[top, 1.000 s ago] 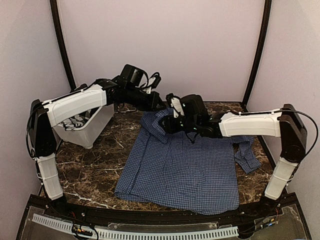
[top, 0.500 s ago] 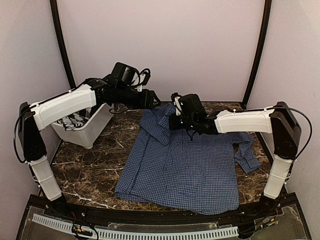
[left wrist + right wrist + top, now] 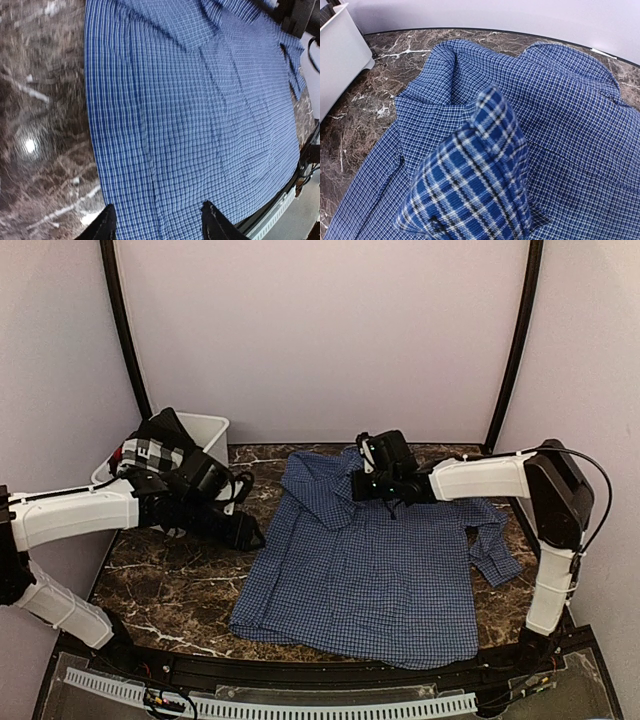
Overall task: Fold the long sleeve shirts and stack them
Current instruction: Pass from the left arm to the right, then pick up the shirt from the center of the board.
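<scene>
The blue checked long sleeve shirt (image 3: 370,570) lies spread on the dark marble table (image 3: 170,580), collar at the far side. My right gripper (image 3: 362,480) is at the collar and is shut on a raised fold of the cloth. That fold (image 3: 475,185) stands in the lower middle of the right wrist view and hides the fingers. My left gripper (image 3: 250,533) hangs low at the shirt's left edge. In the left wrist view it (image 3: 159,225) is open and empty, with its black fingertips (image 3: 107,225) spread above the shirt's body (image 3: 200,100).
A white plastic bin (image 3: 205,430) stands at the back left with a black-and-white checked cloth (image 3: 150,452) in it; it also shows in the right wrist view (image 3: 340,45). A shirt sleeve (image 3: 495,555) trails off to the right. Walls close in the table.
My left arm has swung away from the collar, down and to the left, and now sits beside the shirt's left edge. My right gripper stays at the collar, shifted slightly back and right.
</scene>
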Motion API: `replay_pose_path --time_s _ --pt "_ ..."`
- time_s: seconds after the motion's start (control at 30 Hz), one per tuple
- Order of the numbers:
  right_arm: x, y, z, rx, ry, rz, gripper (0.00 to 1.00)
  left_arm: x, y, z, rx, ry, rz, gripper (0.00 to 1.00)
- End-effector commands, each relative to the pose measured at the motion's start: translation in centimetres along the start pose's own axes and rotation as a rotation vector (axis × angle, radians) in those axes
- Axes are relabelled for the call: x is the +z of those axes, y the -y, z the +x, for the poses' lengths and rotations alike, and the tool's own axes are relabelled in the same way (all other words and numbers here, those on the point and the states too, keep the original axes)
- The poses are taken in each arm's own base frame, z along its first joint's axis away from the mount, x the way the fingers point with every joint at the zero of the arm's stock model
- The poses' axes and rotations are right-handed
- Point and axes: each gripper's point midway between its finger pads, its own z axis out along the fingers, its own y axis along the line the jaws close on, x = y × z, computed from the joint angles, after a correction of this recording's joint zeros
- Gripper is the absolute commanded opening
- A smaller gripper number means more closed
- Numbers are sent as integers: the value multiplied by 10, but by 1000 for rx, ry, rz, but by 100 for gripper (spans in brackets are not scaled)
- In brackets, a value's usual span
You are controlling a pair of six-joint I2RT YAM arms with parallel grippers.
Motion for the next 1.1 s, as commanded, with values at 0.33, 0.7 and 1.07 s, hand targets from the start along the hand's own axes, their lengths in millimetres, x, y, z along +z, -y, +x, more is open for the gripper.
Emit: replay_pose_path --time_s 0.33,0.7,1.07 --pt "8 -5 10 -3 -26 -40 0 8 8 134 -22 -294 -5 48" --pt "10 1 38 29 -86 -39 0 38 7 157 62 -375 -116 44" --pt "12 28 85 51 -179 41 0 60 17 150 138 -384 -163 9"
